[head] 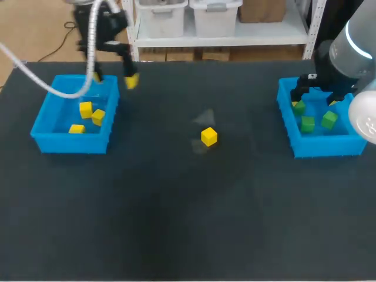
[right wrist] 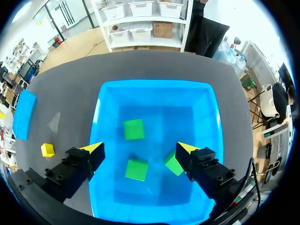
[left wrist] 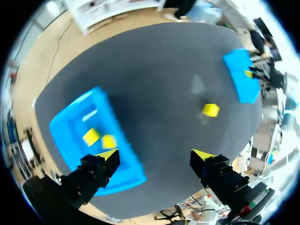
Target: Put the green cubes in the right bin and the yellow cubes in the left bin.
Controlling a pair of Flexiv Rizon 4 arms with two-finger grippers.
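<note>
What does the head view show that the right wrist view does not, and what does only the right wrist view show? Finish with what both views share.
Only the head view: three yellow cubes inside the left bin, and the left gripper by that bin's far corner.
Only the right wrist view: the upper shelf with white tubs, beyond the table.
Both: the right gripper, fingers wide apart and empty, over the right bin with three green cubes, the loose yellow cube on the table, and the left bin itself.
</note>
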